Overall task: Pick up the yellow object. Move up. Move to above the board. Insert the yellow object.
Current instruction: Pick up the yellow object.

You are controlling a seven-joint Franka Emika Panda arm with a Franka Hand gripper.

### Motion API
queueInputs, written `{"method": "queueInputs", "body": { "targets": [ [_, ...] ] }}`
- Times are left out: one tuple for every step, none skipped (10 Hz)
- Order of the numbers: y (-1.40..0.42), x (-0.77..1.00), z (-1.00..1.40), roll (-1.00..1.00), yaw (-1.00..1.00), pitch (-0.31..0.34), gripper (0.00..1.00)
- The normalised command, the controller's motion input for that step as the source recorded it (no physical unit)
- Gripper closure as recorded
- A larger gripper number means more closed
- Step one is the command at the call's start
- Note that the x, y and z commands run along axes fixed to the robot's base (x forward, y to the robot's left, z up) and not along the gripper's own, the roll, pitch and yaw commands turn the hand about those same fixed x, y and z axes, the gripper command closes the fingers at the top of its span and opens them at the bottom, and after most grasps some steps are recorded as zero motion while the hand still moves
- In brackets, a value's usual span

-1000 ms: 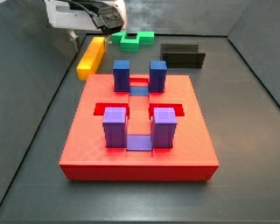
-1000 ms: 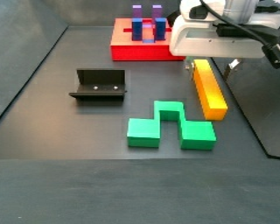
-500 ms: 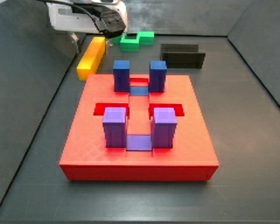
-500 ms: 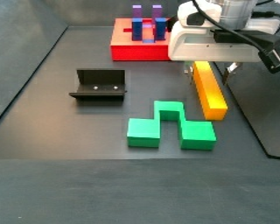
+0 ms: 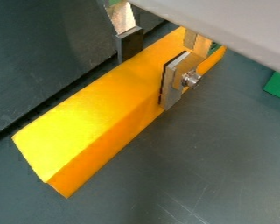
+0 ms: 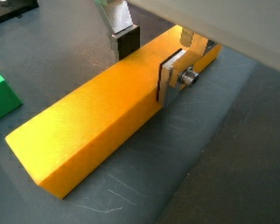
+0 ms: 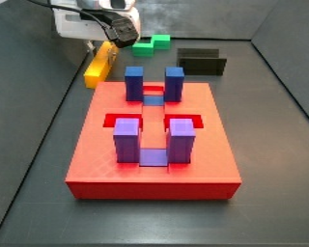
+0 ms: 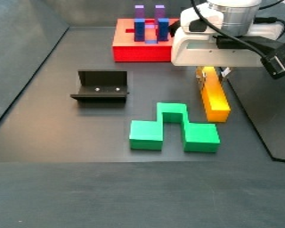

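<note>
Gripping the yellow object (image 5: 108, 122) across its narrow width, the gripper (image 5: 152, 63) has its silver fingers (image 6: 173, 75) pressed to both long sides near the middle, so the bar juts out about equally both ways. Though the hold looks about centred, I'd lift slowly and straight up, watching that neither end droops, before heading for the board (image 7: 157, 154), which lies well off to the side.

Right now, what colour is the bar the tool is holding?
Yellow-orange; the bar shows best in a wrist view, between the tool fingers.
</note>
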Motion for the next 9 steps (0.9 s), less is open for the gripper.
{"method": "queueInputs", "body": {
  "targets": [
    [0.00,0.00,0.00,0.00,0.00,0.000,1.00],
    [0.00,0.00,0.00,0.00,0.00,0.000,1.00],
    [0.00,0.00,0.00,0.00,0.00,0.000,1.00],
    [0.00,0.00,0.00,0.00,0.00,0.000,1.00],
    [0.00,0.00,0.00,0.00,0.00,0.000,1.00],
    [0.00,0.00,0.00,0.00,0.00,0.000,1.00],
    [0.00,0.00,0.00,0.00,0.00,0.000,1.00],
    [0.00,0.00,0.00,0.00,0.00,0.000,1.00],
    [0.00,0.00,0.00,0.00,0.00,0.000,1.00]
  ]
}}
